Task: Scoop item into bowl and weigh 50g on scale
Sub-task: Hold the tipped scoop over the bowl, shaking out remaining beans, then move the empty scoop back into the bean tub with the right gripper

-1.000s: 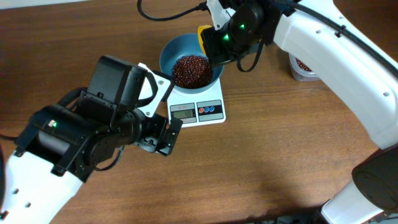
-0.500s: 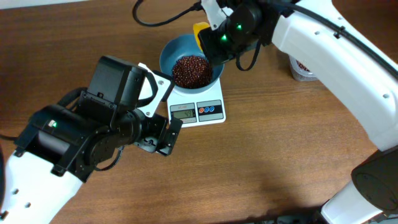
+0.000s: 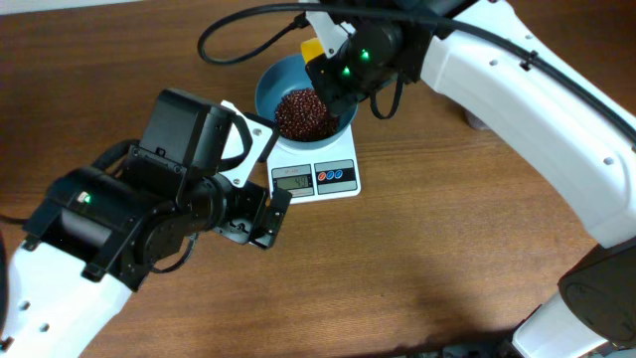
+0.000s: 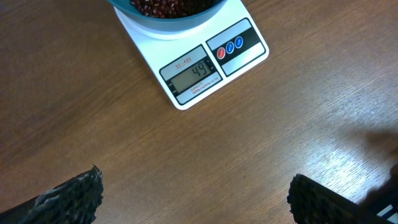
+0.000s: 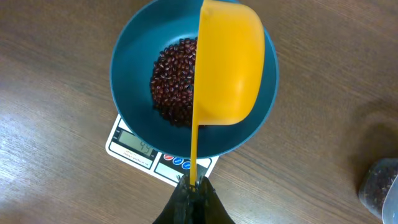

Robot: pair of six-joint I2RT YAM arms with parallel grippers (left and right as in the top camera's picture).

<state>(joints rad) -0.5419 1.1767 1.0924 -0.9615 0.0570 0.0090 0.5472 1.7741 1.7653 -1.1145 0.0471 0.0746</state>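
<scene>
The teal-blue bowl (image 3: 266, 89) stands on the white scale (image 3: 316, 177) and holds a heap of dark red-brown beans (image 3: 303, 112). In the left wrist view the scale (image 4: 214, 62) shows 49 on its display. My right gripper (image 5: 194, 186) is shut on the thin handle of a yellow scoop (image 5: 227, 62). The scoop is tipped on its side over the bowl (image 5: 124, 81) and the beans (image 5: 174, 81). From overhead the right gripper (image 3: 333, 70) hangs over the bowl's far rim. My left gripper (image 3: 253, 224) is open and empty above bare table, in front of the scale.
A clear tub (image 5: 380, 186) with beans in it shows at the right edge of the right wrist view. From overhead the right arm covers most of it. The big left arm fills the table's left front.
My right gripper has moved left with the yellow scoop, further over the bowl, and its arm now covers the tub. The left arm has not moved.
</scene>
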